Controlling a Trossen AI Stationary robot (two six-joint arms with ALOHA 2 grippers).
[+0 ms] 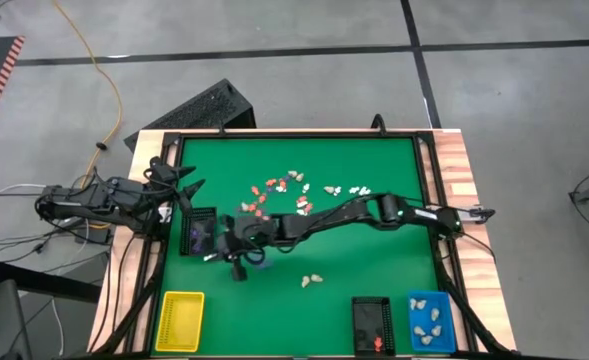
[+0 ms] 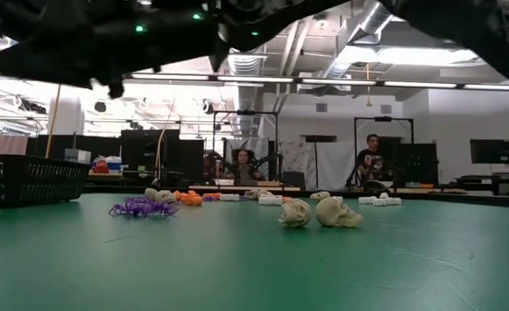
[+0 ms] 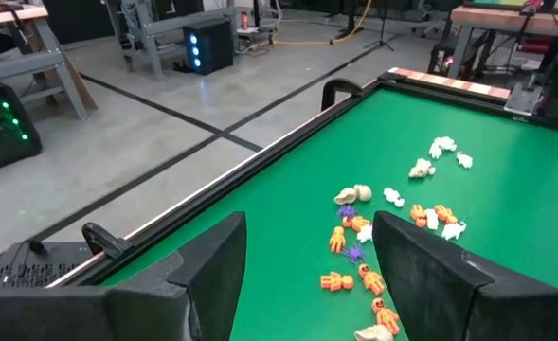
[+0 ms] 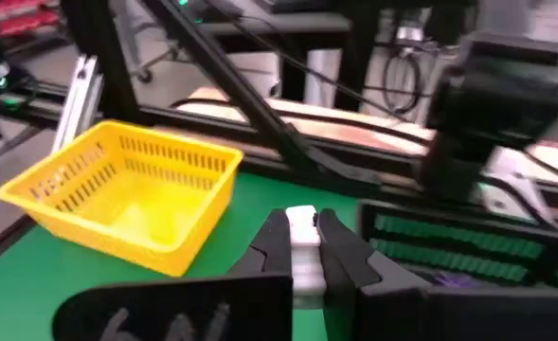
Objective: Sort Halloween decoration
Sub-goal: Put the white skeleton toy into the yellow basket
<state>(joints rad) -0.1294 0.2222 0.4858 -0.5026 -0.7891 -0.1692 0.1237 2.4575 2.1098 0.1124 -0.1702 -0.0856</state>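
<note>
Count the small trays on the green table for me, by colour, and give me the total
Yellow tray: 1
Black trays: 2
Blue tray: 1
Total: 4

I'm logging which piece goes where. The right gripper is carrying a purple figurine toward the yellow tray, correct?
Not quite: the piece is white, not purple. The right wrist view shows the right gripper shut on a small white figurine, with the yellow tray ahead of it. The purple figurine lies on the mat in the low view.
</note>
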